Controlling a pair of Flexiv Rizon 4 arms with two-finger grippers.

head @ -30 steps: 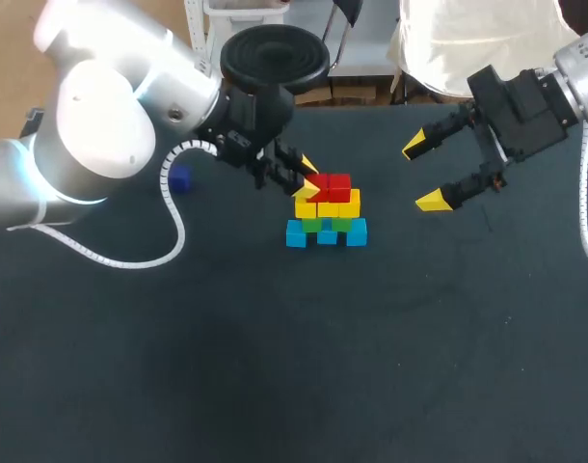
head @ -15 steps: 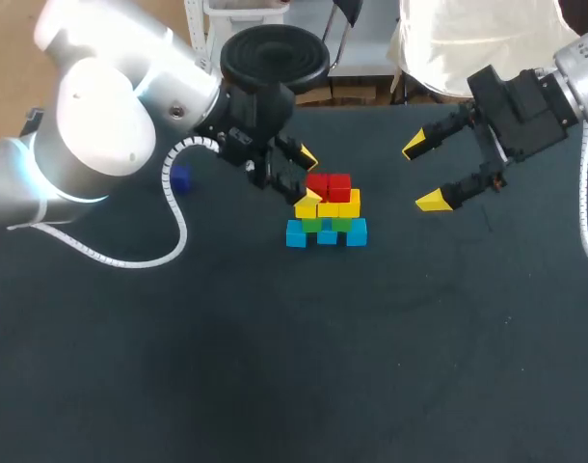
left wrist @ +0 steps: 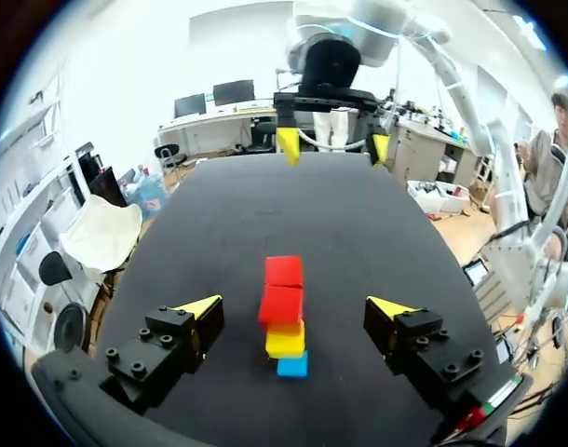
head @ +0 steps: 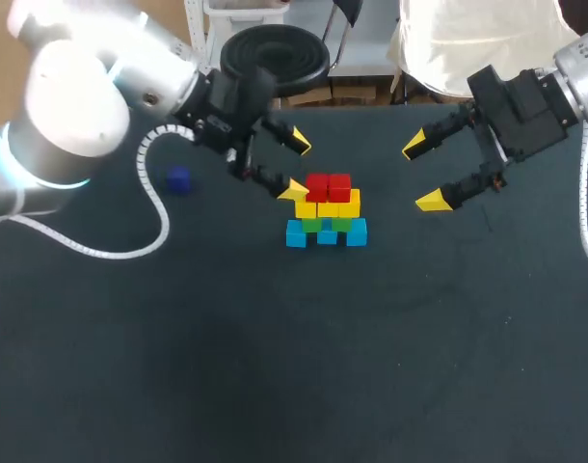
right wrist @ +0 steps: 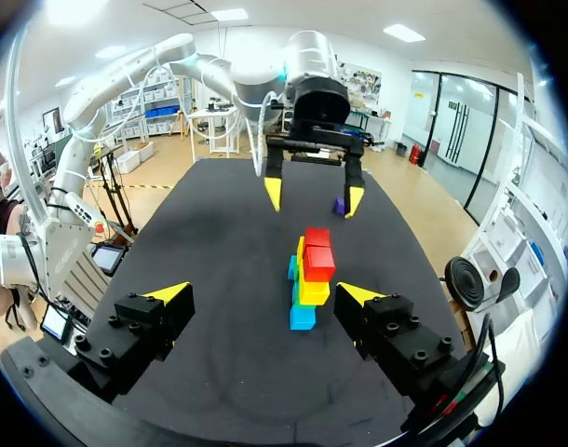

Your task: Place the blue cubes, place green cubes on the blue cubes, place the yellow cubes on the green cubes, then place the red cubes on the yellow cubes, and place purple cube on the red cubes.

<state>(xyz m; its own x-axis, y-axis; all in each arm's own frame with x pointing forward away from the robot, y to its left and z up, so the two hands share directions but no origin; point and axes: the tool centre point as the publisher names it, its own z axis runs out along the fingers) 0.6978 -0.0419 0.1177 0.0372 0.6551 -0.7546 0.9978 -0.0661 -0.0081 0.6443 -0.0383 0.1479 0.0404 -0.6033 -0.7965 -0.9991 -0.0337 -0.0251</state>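
The dark worktop [head: 275, 367] carries the build near its middle. Closest to the robot sit the blue cubes [head: 326, 234], a row of three on the surface. The green cubes [head: 341, 224] rest on them, the yellow cubes [head: 328, 205] form a row of three above that, and the two red cubes [head: 329, 186] sit side by side on top.

Just beside the red cubes, on the robot's left, hangs the left end effector [head: 295, 166]. Its fingers are spread wide with nothing between them, and the nearer yellow tip is close to the top of the stack. The right end effector [head: 424, 173] hovers on the other side, clear of the stack, with its fingers apart and empty.

The purple cube [head: 179, 179] lies alone on the worktop, well to the left of the stack, beneath the left arm.
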